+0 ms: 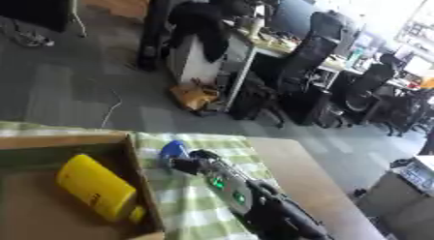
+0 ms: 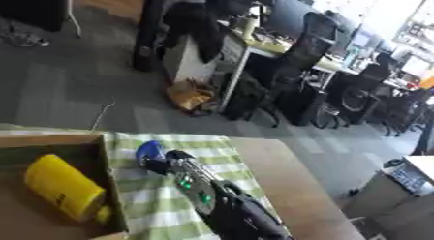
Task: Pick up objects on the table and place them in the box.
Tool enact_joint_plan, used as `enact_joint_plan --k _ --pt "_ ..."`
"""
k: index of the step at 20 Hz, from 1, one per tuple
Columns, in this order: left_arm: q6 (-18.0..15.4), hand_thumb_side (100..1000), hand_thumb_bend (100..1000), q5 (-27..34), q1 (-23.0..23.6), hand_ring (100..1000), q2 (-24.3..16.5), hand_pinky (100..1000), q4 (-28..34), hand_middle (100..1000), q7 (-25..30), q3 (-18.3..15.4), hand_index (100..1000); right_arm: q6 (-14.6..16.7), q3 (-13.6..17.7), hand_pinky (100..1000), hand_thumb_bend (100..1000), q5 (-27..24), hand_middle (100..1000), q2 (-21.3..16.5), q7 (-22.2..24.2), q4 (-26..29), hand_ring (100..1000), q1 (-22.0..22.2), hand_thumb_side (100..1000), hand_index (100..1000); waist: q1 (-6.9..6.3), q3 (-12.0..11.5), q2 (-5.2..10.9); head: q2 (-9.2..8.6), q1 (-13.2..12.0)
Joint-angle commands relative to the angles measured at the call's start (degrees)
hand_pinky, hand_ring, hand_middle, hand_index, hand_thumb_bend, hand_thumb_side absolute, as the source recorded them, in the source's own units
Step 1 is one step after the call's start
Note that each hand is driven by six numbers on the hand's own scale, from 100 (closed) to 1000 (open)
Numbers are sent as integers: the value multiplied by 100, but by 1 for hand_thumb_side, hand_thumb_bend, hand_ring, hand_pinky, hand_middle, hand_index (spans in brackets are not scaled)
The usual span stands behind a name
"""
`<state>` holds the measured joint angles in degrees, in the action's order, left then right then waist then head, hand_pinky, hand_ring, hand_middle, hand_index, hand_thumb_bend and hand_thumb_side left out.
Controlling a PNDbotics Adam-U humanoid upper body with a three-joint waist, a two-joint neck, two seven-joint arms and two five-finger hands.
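**Right hand at blue object, yellow bottle already in box**

The right arm came in from abt 5 o'clock, black w/ green lights along the forearm, and reached up toward the centre of the worktop [image 1: 314, 171]. Its hand [image 1: 188, 164] sat right at a small blue object [image 1: 174, 149], which lay on the green-and-white checked cloth [image 1: 199, 205] just beside the box's right wall, at abt 11 o'clock from the hand. The hand touched or overlapped the blue thing, but the view was too blurred to see the fingers, so I couldn't tell whether it was open, closed or gripping.

The cardboard box [image 1: 135, 159] took up the 8 o'clock corner. Inside it lay a yellow bottle [image 1: 95, 187] on its side, cap end pointing to abt 5 o'clock, near the right wall.

The left hand didn't show in either view.

Bare brown worktop ran along the cloth's right edge, at 3 to 4 o'clock.
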<state>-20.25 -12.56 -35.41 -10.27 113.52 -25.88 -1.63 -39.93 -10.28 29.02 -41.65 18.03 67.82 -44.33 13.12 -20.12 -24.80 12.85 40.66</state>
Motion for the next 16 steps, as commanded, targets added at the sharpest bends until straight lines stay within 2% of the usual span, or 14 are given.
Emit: enact_joint_plan --k 1,2,4,6,16 --pt "-10 1000 100 10 -88 954 2 922 107 928 -17 4 952 22 -120 983 118 87 852 2 153 -139 1000 185 1000 970 -87 -18 24 -70 45" --pt "-12 1000 100 11 -89 954 2 922 107 927 -17 4 951 39 -121 978 138 115 815 2 171 -138 1000 191 1000 950 -88 -21 22 -67 48" --pt "-14 1000 100 9 -92 954 4 922 107 927 -22 -1 951 71 -125 978 148 173 804 2 220 -136 1000 200 1000 941 -87 -26 23 -58 52" --pt "-13 1000 100 10 -93 955 9 922 107 927 -22 -1 951 121 -149 982 183 251 805 9 338 -150 1000 223 1000 922 -82 -36 27 -56 75" --pt "-16 1000 100 12 -107 954 35 923 107 927 -46 -15 950 262 -92 982 213 530 828 58 701 -279 1000 228 1000 906 -102 -90 -18 -113 137"
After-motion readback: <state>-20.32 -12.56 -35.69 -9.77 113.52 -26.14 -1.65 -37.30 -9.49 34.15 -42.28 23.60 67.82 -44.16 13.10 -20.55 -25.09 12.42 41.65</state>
